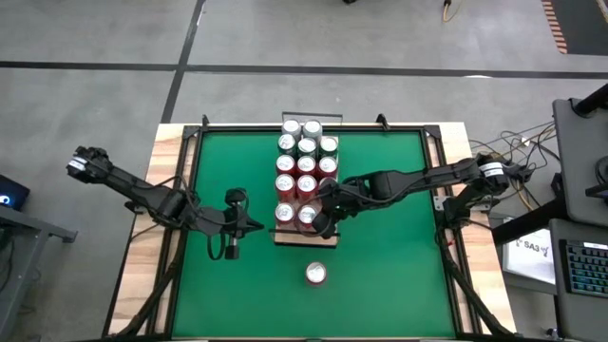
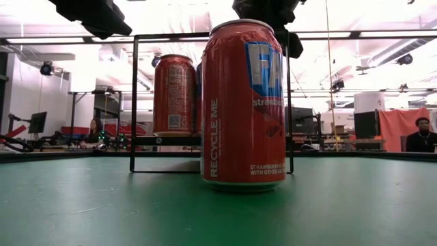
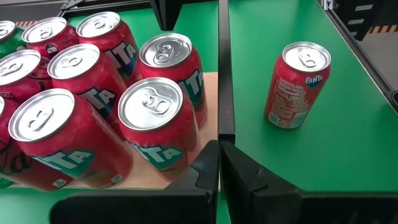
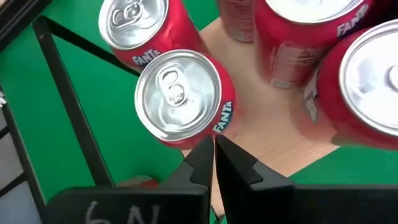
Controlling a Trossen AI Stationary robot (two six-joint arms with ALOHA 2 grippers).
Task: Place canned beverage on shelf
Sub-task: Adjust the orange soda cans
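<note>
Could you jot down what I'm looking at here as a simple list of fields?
Surface: green mat
Shelf: wooden board on the mat, loaded with red cans
Loose can: upright on the mat, off the shelf
Left end effector: shut, empty, over the mat beside the shelf
Right end effector: shut, empty, above the shelf's near end

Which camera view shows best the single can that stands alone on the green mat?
The low view: the lone can fills the picture, side label readable. The high view shows only its small top, before the shelf. The left wrist view shows it whole but farther off. The right wrist view misses it.
</note>
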